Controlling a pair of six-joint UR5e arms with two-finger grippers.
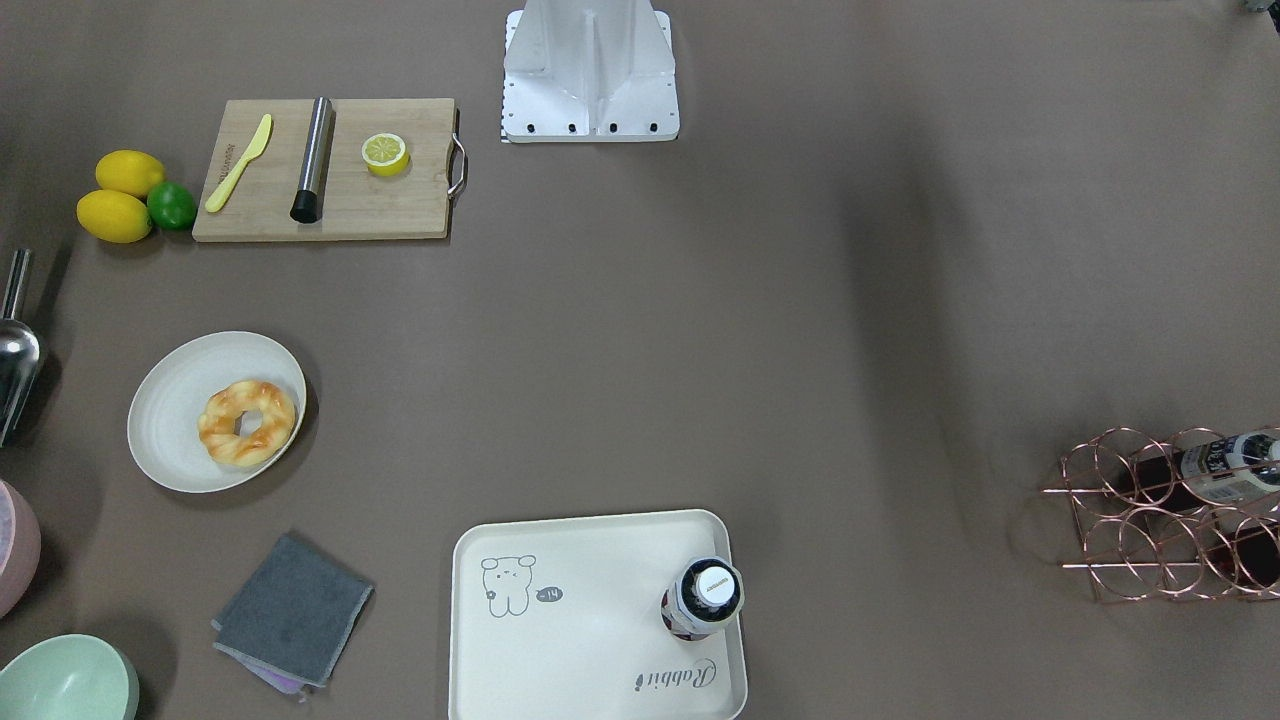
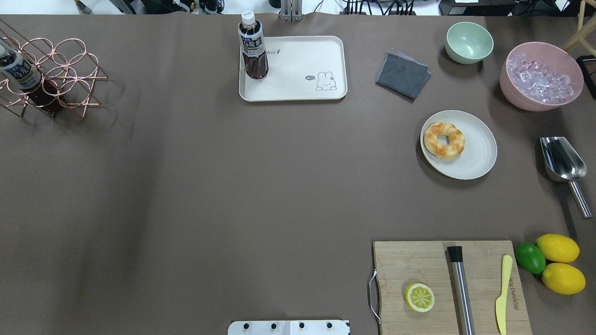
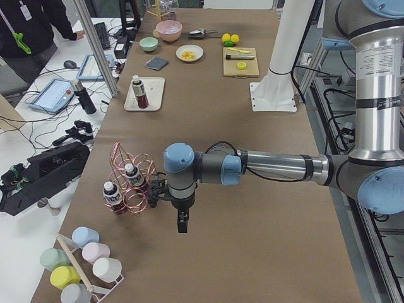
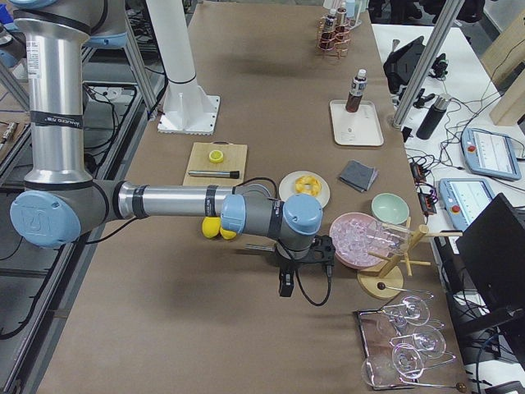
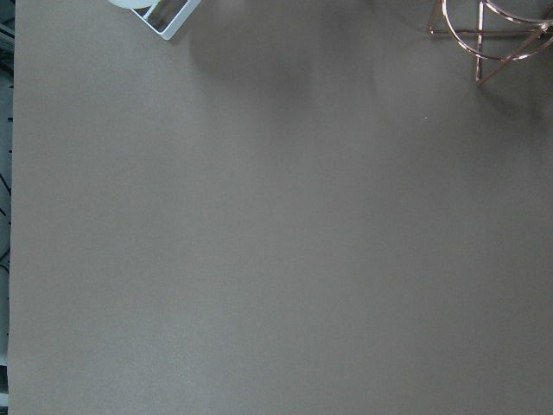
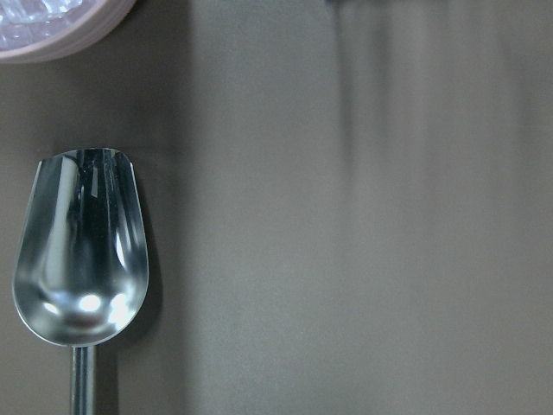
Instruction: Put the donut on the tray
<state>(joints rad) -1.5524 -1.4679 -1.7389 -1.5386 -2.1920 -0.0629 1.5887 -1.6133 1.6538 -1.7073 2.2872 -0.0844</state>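
Observation:
The golden-orange donut (image 1: pixel 247 422) lies on a round cream plate (image 1: pixel 165 400) at the robot's right side; it also shows in the overhead view (image 2: pixel 444 140). The cream tray (image 1: pixel 590 640) with the rabbit drawing sits at the table's far edge (image 2: pixel 298 70), and a dark bottle (image 1: pixel 703 598) stands upright on one end of it. My left gripper (image 3: pixel 182 225) hangs over bare table near the copper rack. My right gripper (image 4: pixel 285 287) hangs near the metal scoop. Both show only in the side views, so I cannot tell whether they are open or shut.
A wooden cutting board (image 2: pixel 447 288) holds a lemon half (image 2: pixel 419 297), a metal rod and a yellow knife. Lemons and a lime (image 2: pixel 530 257), a scoop (image 2: pixel 561 164), a pink ice bowl (image 2: pixel 540 77), a green bowl (image 2: pixel 469 42), a grey cloth (image 2: pixel 403 75) and a copper rack (image 2: pixel 51 74) stand around.

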